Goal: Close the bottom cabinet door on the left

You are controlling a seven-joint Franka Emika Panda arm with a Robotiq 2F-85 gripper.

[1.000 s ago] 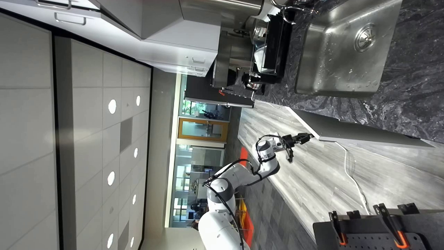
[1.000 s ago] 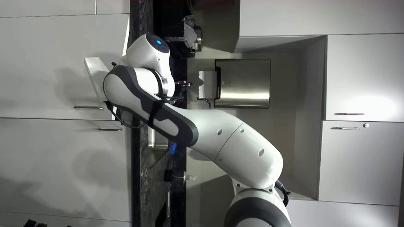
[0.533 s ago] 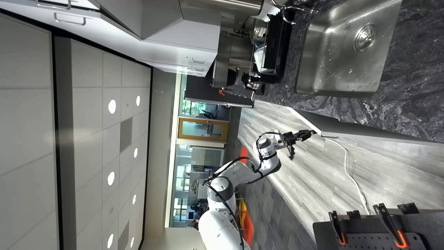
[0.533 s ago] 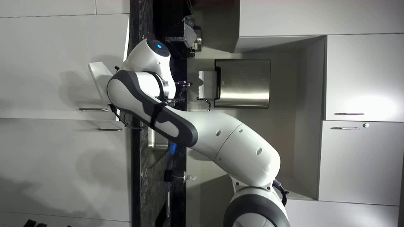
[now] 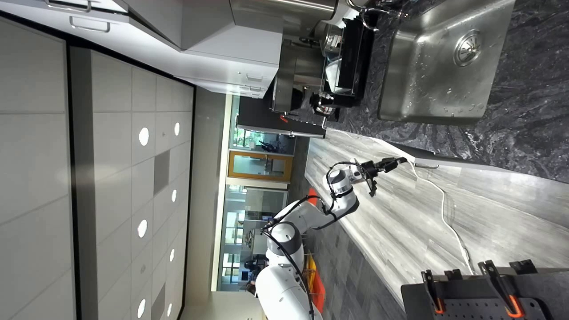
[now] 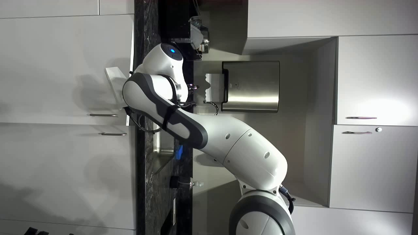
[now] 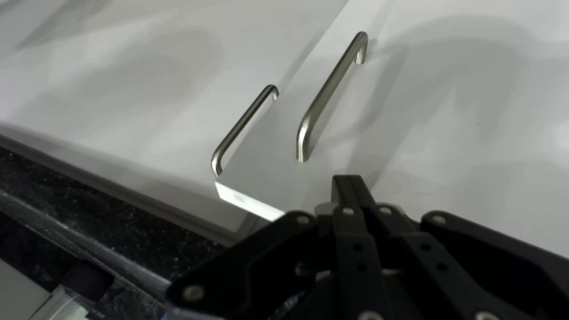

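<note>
The bottom cabinet door is a pale grey-white panel; its face shows in the wrist view and in an exterior view. Its bright upper edge still stands out at an angle from the cabinet in an exterior view. It carries a steel bar handle. My gripper is shut and holds nothing; its fingertips are at the door's outer face, below the handle in the wrist view. In an exterior view the gripper meets the door near its free corner. In an exterior view the arm hides the fingertips.
A neighbouring shut door with its own handle lies beside this door. The dark stone countertop with the steel sink is above. A white cable lies on the floor. A black table with clamps stands nearby.
The door has swung inward toward the cabinet, and its opening angle is smaller. My gripper has moved with it, staying at its outer face.
</note>
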